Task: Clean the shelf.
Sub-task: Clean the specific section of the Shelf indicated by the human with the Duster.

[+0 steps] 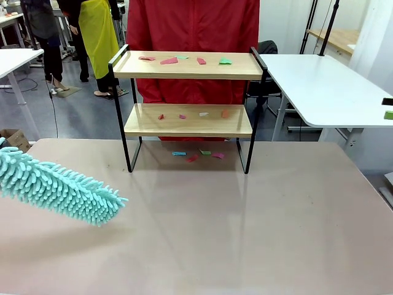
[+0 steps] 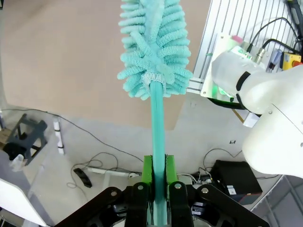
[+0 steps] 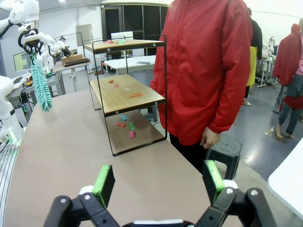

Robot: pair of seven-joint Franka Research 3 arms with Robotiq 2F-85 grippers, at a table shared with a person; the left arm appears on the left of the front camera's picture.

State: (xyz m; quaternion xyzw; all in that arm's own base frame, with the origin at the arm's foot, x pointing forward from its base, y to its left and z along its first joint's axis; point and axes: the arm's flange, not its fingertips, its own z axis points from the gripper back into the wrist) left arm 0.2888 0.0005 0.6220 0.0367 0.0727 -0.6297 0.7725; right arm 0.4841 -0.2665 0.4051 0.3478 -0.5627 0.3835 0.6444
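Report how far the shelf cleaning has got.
Done: the left gripper is shut on the duster. In hand: its head hangs over the table, left of the shelf, not touching it. Left: paper scraps lie on both boards and on the table beneath. The right gripper is open, holding nothing.

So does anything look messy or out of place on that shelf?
Yes: small coloured scraps lie scattered on the shelf, on both boards, and on the table beneath it. Nothing looks tipped or damaged.
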